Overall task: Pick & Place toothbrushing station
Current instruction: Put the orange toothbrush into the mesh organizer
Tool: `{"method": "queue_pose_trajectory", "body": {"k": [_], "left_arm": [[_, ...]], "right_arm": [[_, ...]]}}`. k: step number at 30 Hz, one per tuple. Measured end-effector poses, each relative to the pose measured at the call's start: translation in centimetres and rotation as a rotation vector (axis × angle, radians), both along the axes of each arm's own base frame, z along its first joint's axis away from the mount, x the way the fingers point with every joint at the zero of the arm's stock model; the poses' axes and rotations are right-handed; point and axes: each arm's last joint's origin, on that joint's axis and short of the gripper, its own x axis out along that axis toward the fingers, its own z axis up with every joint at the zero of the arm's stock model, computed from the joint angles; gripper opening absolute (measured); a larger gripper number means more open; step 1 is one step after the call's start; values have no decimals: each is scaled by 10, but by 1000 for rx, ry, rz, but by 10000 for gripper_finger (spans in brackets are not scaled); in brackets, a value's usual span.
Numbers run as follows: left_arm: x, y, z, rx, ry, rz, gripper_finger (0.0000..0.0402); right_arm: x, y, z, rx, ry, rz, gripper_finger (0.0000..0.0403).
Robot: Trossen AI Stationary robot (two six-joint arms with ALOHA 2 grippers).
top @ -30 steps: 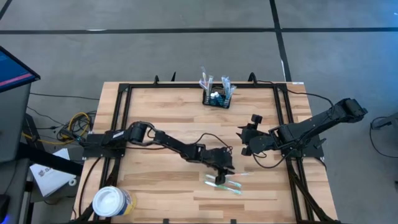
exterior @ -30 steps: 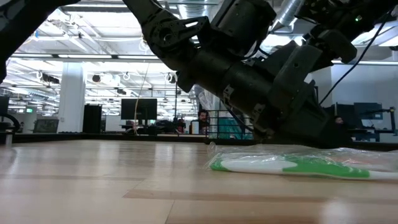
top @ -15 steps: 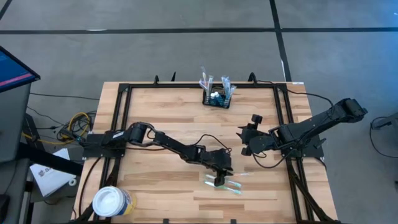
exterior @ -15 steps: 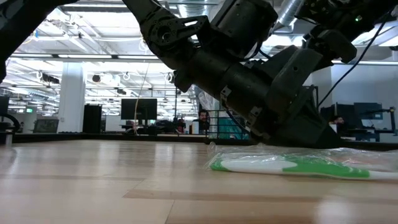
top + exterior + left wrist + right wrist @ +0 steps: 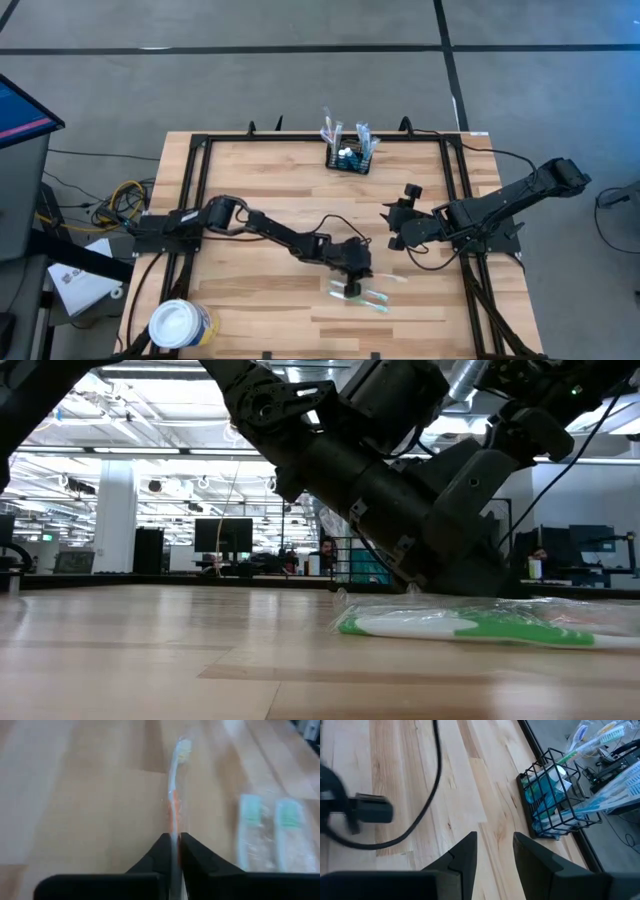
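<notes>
Left gripper (image 5: 172, 851) is down at the table (image 5: 270, 170) surface, well on the near side of the toothbrushing station (image 5: 350, 158), fingers (image 5: 156, 851) pinched together on the handle of a wrapped toothbrush with orange markings (image 5: 175, 795). The brush runs straight out from between the fingers and lies along the wood, its bristle head at the far end. Just beside it in the left wrist view lie two more wrapped toothbrushes with green on them (image 5: 272, 835), side by side and parallel. In the low view one green and white wrapped toothbrush (image 5: 470, 628) lies flat on the boards with the left arm's dark body directly behind it. From above, the left gripper (image 5: 352, 283) sits among this cluster, well toward the near edge from the station. Right gripper (image 5: 492, 852) hangs above the table between the station and the toothbrush cluster, off to the right, jaws parted with bare wood showing between them, holding nothing. The toothbrushing station (image 5: 552, 800), a black wire caddy, stands upright at the far edge of the table, just inside the black frame rail, with several wrapped brushes and blue items standing in it. A round white tub (image 5: 180, 325) stands at the near left corner, well apart from the station.
</notes>
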Motion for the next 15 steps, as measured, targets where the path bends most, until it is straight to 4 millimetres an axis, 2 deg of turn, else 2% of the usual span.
{"method": "queue_pose_trajectory", "body": {"k": [5, 8, 15], "left_arm": [[1, 8, 0, 12, -1, 33, 24], [2, 10, 0, 12, 0, 37, 16], [-2, 11, 11, 24, 14, 36, 11]], "right_arm": [[-1, 0, -1, -4, 12, 0, 117], [-1, 0, -1, -4, 12, 0, 117], [-1, 0, -1, -5, 13, 0, 117]]}}
